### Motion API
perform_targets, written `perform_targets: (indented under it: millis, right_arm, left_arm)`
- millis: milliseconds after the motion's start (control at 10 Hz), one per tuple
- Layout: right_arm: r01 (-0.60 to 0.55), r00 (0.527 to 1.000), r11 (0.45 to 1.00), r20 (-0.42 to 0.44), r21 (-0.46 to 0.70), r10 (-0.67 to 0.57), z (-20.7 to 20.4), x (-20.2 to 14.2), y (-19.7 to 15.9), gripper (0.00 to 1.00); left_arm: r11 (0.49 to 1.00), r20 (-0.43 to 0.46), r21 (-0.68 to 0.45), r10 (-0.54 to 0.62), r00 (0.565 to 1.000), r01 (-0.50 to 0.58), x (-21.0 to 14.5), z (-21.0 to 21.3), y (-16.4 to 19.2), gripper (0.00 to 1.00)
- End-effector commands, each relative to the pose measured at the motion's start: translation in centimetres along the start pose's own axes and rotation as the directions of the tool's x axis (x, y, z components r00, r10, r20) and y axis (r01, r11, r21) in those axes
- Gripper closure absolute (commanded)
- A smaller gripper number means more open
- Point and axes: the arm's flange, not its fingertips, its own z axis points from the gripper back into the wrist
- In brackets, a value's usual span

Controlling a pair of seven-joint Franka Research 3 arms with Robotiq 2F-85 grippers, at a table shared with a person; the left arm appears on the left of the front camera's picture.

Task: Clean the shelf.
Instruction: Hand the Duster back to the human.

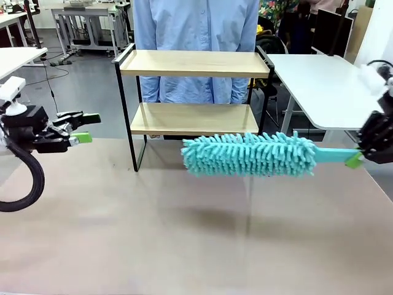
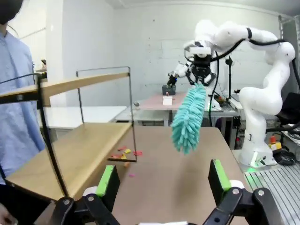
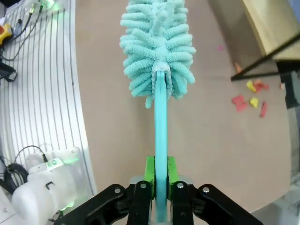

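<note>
The shelf (image 1: 194,64) stands at the table's far middle: two light wooden boards in a thin black frame, both boards bare. A teal fluffy duster (image 1: 249,154) hangs level in the air just in front of the lower board, casting a shadow on the table. My right gripper (image 1: 356,158) is shut on the duster's teal handle (image 3: 160,131), green pads clamping its end. In the left wrist view the duster (image 2: 189,117) hangs to the right of the shelf (image 2: 79,145). My left gripper (image 1: 86,128) hovers open and holds nothing, left of the shelf.
A person in a light blue shirt (image 1: 196,24) stands right behind the shelf. Small red and yellow scraps (image 3: 249,96) lie on the tan table (image 1: 184,246) by the shelf's foot. A white side table (image 1: 325,86) stands at the back right.
</note>
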Motion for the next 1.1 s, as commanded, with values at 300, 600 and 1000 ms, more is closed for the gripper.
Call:
perform_targets:
  millis: [300,600,1000]
  right_arm:
    - [-0.172,0.978,0.985,0.12,-0.004,0.171,0.1,2.4,-3.4,0.87]
    - [-0.114,0.99,0.994,0.084,-0.004,0.114,-0.5,2.1,-1.8,0.87]
    - [-0.114,0.99,0.994,0.084,-0.004,0.114,-0.5,2.1,-1.8,0.87]
  left_arm:
    - [0.967,-0.057,-0.126,0.214,0.975,-0.22,0.2,-5.9,-3.1,0.0]
    - [0.977,-0.081,-0.103,0.179,0.98,-0.187,0.1,-5.6,-3.3,0.0]
    - [0.97,-0.071,-0.213,0.103,0.992,-0.116,-1.6,-9.2,-1.6,0.0]
